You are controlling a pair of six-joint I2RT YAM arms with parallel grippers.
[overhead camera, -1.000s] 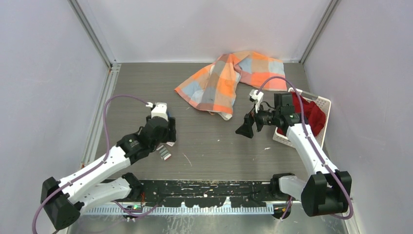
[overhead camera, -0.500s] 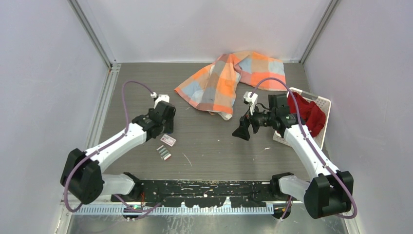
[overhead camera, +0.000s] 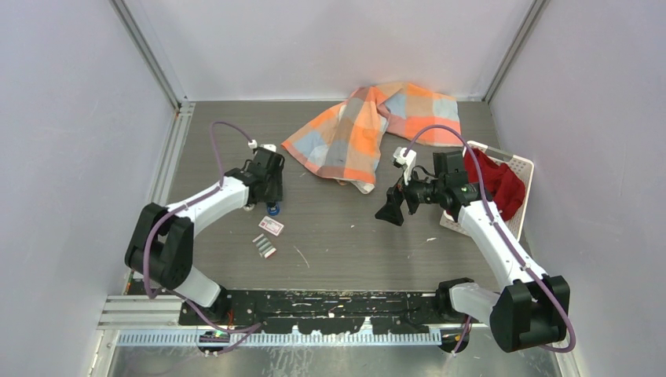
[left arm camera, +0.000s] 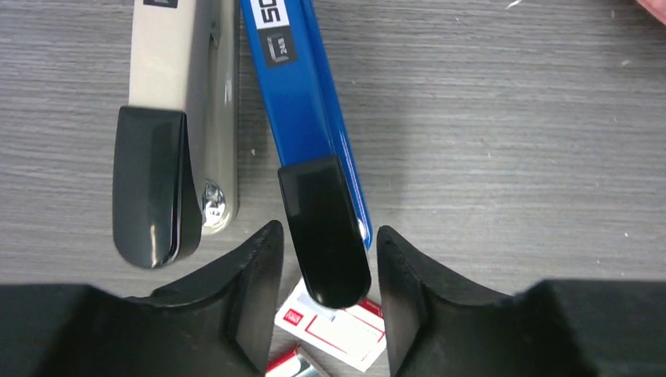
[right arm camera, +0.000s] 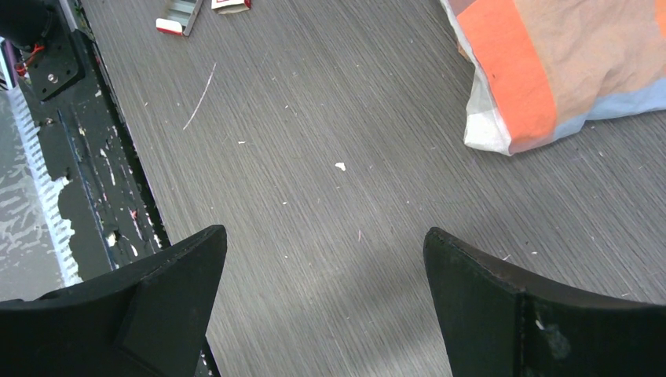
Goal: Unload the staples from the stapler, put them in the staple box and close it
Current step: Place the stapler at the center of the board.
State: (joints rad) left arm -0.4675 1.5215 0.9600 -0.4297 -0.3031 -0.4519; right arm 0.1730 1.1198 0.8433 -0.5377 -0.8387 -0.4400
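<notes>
The stapler (left arm camera: 302,118) lies closed on the bench (left arm camera: 510,157), its long axis running away from the left claw (left arm camera: 328,232), which stands half-spread astride its blue arm's black tail, not yet gripping. The right claw (overhead camera: 390,212), released wide, hangs well right of the stapler; the left arm is nearer.

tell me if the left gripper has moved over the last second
Yes. The left gripper has shifted farther back, away from the white-and-red packet, which stayed put in the top view.

The stapler (left arm camera: 302,118) is glossy blue plastic; the table (left arm camera: 510,157), matt grained wood.
</notes>
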